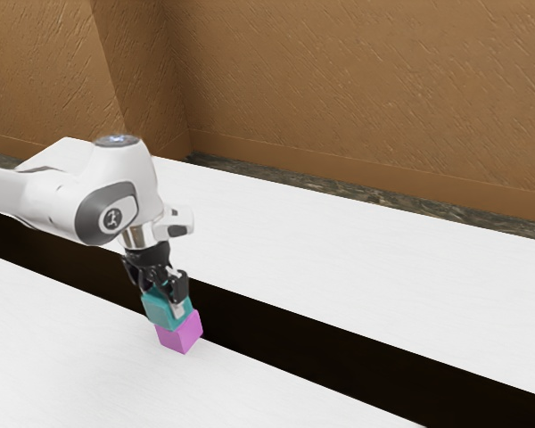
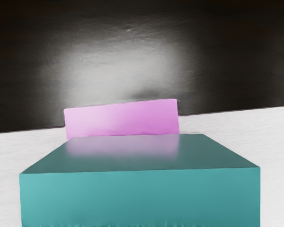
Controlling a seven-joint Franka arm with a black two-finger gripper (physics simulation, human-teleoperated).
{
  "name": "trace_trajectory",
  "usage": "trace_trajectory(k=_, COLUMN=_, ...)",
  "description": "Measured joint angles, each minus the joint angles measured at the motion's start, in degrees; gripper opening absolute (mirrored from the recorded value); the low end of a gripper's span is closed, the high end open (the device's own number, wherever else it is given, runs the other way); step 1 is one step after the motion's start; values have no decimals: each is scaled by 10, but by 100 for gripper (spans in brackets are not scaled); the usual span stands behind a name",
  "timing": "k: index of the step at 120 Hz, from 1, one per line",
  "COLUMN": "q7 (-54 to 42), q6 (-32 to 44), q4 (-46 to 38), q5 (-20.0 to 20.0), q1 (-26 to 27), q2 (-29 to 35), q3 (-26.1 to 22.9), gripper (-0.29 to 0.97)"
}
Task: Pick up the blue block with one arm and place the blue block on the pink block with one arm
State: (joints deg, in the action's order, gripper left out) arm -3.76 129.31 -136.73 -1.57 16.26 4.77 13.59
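Note:
The blue block [image 1: 159, 309], teal in colour, is held right by the pink block [image 1: 182, 332], which stands on the near white table close to its far edge. My gripper [image 1: 168, 305] comes down from above, and its black fingers are shut on the blue block from two sides. In the wrist view the blue block [image 2: 142, 182] lies large just under my hand, and the pink block [image 2: 123, 118] shows past its far edge.
A dark gap [image 1: 339, 343] separates the near white table [image 1: 62, 357] from a second white table [image 1: 366, 259] behind. The pink block sits right beside that gap. Brown walls close the back.

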Motion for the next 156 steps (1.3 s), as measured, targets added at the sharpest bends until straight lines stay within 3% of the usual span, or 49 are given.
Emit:
trace_trajectory(k=67, q7=-19, q6=5, q4=-5, q5=-37, q1=7, q2=2, q3=4, gripper=36)
trace_trajectory(k=156, q7=-33, q6=16, q4=20, q5=-49, q1=9, q2=-27, q3=13, gripper=35)
